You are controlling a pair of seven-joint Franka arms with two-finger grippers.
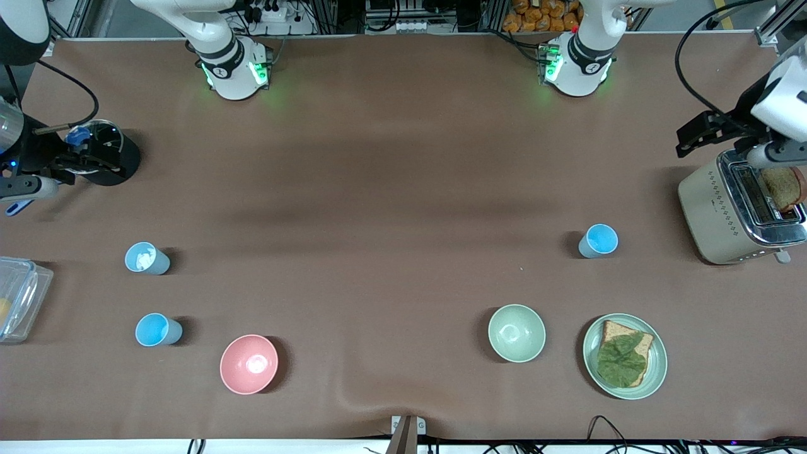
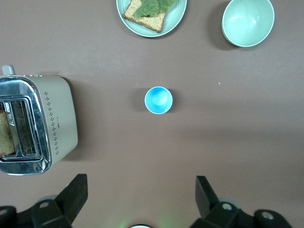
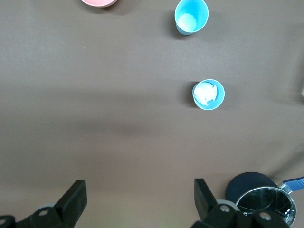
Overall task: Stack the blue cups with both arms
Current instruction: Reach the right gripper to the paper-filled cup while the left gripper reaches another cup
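Front view has nothing stacked yet: two blue cups (image 1: pixel 147 258) (image 1: pixel 158 330) stand apart near the right arm's end, a third cup (image 1: pixel 597 241) near the toaster (image 1: pixel 731 211). Both grippers, left gripper (image 2: pixel 140 202) and right gripper (image 3: pixel 139 202), hang high with fingers spread wide and empty, probably so each can drop onto a cup.

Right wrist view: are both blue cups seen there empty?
No. One blue cup is empty, but the other cup holds something white and crumpled.
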